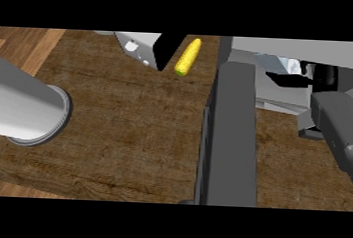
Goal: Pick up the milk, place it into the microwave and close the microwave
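R hand (325, 77) is at the microwave (300, 49) opening, up against the milk (279, 63); can't tell whether it's gripping. Milk's just under the microwave's top edge. Door (230, 143) hangs wide open. Corn cob (188, 56) lies on the counter (120, 113), L of the door. L hand out of view.

a brown wood-grain bench (127, 139) carries a yellow corn cob (188, 57) lying near its far edge, just left of the open microwave door (230, 138).
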